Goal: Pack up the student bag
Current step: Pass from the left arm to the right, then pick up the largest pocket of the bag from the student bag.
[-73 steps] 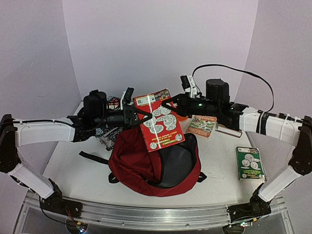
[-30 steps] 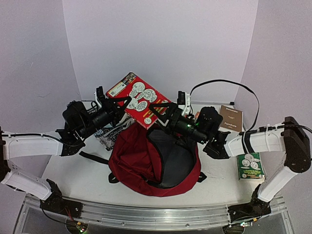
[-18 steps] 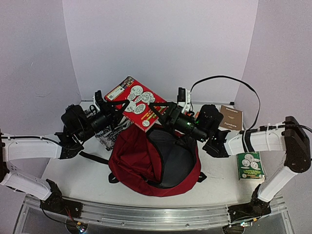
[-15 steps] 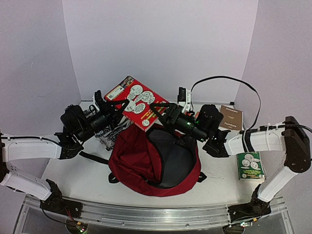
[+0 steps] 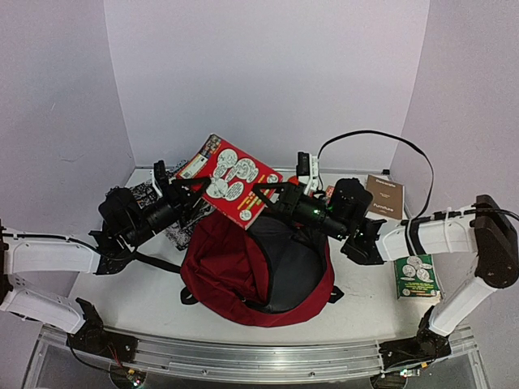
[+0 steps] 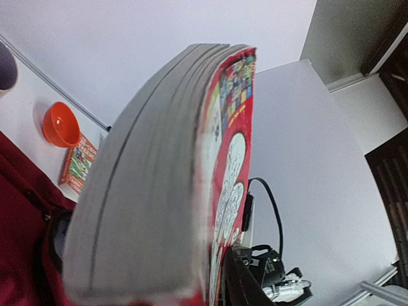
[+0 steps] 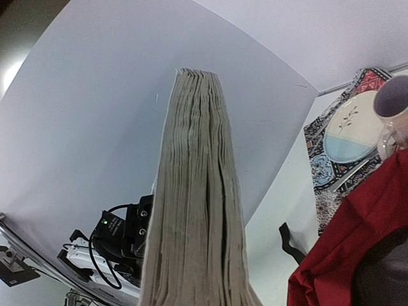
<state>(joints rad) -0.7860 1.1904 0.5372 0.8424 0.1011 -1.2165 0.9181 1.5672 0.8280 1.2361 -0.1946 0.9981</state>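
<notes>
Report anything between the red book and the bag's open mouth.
Nothing visible does. The red book, held by the left pincer and right pincer, hangs tilted above the student bag's rear rim, and its grey-lined opening looks unobstructed.

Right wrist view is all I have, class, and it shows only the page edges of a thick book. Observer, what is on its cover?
Observer: From the top camera, the book has a red cover with white round pictures.
Operator: What is holding it?
Observer: Both arms. The left gripper clamps its left edge and the right gripper its right edge, above the open bag.
Operator: What lies on the table near my arm's base?
Observer: A green book lies flat on the table, apart from the bag.
</notes>
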